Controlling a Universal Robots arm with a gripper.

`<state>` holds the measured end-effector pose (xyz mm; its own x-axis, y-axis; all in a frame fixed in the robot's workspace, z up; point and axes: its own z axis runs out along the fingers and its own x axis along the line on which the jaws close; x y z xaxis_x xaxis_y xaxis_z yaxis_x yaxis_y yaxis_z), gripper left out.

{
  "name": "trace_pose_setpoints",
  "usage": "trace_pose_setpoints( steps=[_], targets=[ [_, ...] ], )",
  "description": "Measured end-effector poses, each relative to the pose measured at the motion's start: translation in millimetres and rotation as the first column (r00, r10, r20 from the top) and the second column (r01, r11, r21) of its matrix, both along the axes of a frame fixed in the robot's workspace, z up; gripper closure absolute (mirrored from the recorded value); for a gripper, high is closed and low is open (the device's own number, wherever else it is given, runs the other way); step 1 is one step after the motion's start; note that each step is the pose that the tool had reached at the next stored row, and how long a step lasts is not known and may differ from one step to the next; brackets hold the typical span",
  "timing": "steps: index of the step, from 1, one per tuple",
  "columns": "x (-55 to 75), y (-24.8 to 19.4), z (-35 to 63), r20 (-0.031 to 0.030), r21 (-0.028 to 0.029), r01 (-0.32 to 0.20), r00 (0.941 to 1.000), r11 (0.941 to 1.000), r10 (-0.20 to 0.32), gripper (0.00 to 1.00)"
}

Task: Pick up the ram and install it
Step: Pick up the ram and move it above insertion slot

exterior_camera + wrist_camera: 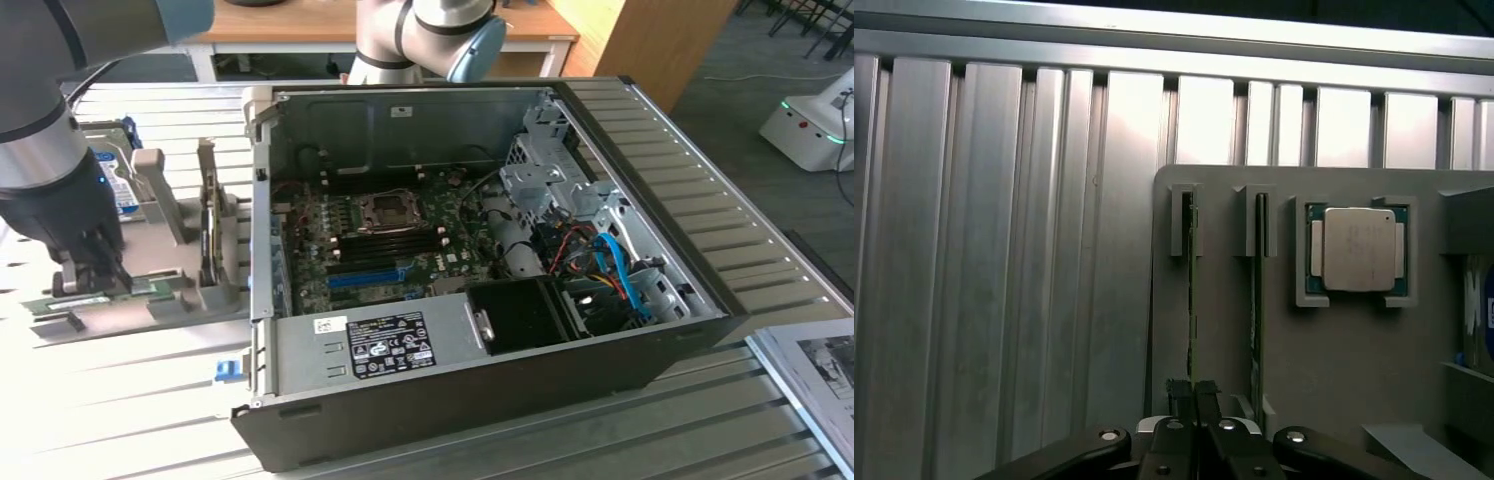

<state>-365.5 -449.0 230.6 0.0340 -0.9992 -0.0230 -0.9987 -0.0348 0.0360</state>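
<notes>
The gripper (1194, 392) was seen all but closed, its fingers pinched on the thin edge of the ram (1191, 290). The ram was stood on edge in the outermost slot of the grey holder (1324, 380), along the holder's edge beside the bare table (1004, 250). A processor (1359, 248) was seated farther in.

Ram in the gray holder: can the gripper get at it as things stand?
Likely yes. The gripper is down at the gray holder, jaws closed on the edge of the ram; nothing lies between them. The neighbouring stick stands apart in its own slot.
</notes>
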Motion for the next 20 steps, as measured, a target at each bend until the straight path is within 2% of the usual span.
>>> trace_pose_setpoints(
  steps=[20],
  targets=[
    [0.0, 0.0, 30.9, -0.0008, -0.0001, 0.000, 1.0000, 1.0000, 0.000, 0.89]
  ],
)
